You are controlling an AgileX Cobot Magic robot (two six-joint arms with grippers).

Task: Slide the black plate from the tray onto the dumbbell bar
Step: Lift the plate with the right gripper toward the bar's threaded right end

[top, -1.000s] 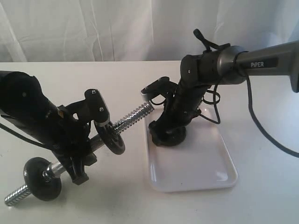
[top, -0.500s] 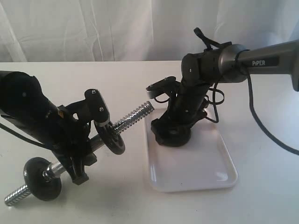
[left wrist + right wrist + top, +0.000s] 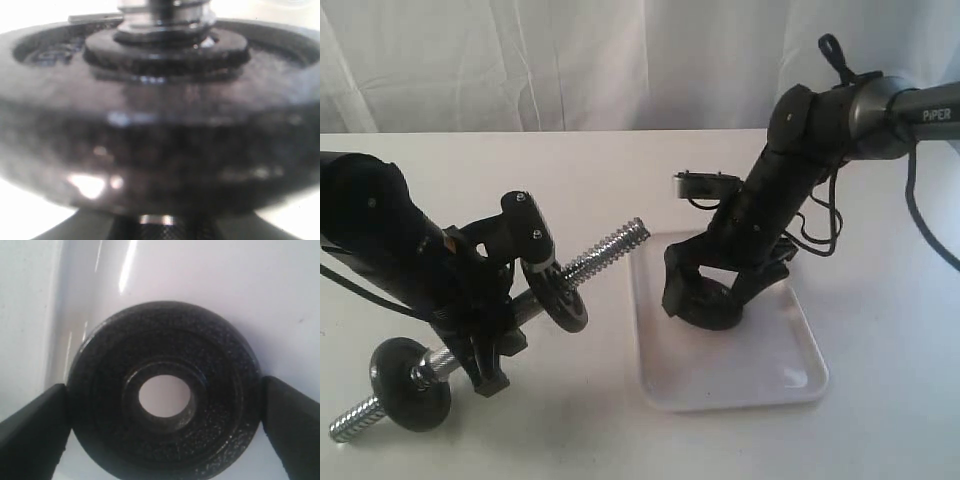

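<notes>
The black plate [image 3: 165,395], a matte disc with a round centre hole, sits between the two fingers of my right gripper [image 3: 165,424], which press on its opposite edges. In the exterior view the plate [image 3: 710,308] is low over the white tray [image 3: 760,385], near its far left part, under the right gripper [image 3: 705,295]. My left gripper [image 3: 498,325] is shut on the smooth middle of the dumbbell bar [image 3: 605,248], holding it slanted with a free threaded end pointing at the tray. A black disc [image 3: 560,295] on the bar fills the left wrist view [image 3: 160,125].
A second black disc [image 3: 412,370] sits near the bar's lower end, close to the table's front left. The right arm's cable [image 3: 820,235] hangs beside the tray. White curtain behind the table.
The right arm has swung right and risen, its gripper shifting slightly right over the tray with the plate between its fingers. The left arm and bar have not moved.
</notes>
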